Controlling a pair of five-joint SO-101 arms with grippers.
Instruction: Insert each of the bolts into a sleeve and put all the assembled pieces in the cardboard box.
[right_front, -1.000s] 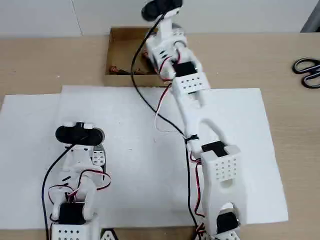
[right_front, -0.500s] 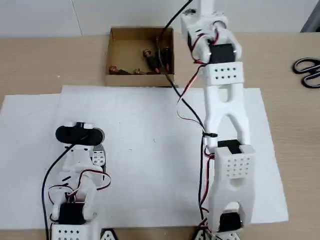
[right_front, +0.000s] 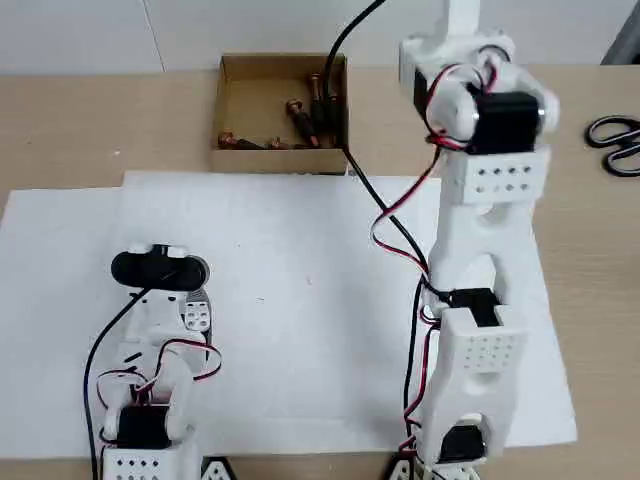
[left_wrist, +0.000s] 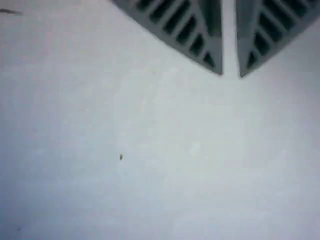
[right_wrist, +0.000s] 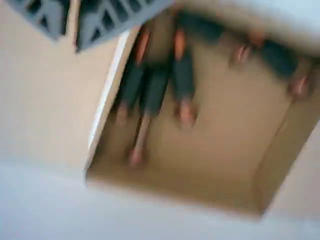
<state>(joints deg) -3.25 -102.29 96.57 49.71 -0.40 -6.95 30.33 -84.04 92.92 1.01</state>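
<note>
- The right arm (right_front: 485, 200) has swung away from the cardboard box (right_front: 280, 158). A second ago it leaned over the box's right side; now it stands upright, off to the box's right, with its wrist high.
- With the arm out of the way, the box interior shows in full from above. The assembled pieces (right_front: 305, 115) lie inside, a cluster against the right wall and a few more along the front wall.
- The right wrist view looks down into the cardboard box (right_wrist: 225, 150). Three of the assembled pieces (right_wrist: 182, 75) lie side by side, dark sleeves with copper-coloured bolt ends sticking out, and others lie by another wall.
- The right end effector (right_wrist: 70, 40) hangs above the box's edge. Its fingers are almost together with only a slit between them, and nothing is in the slit.
- The left arm (right_front: 160, 340) has not shifted and rests low over the paper sheet (right_front: 300, 300).
- The left end effector (left_wrist: 230, 72) is drawn nearly together and holds nothing, just above the paper sheet (left_wrist: 150, 175).
- Scissors (right_front: 615, 140) lie at the surface's (right_front: 100, 120) far right, well apart from the box.
- My reading is that this was a drop-off: the right arm let a piece go and is backing out.
- Every bolt-and-sleeve piece I can see is already in the box, so the task looks finished or very close to it. The arm probably only has to return to rest.
</note>
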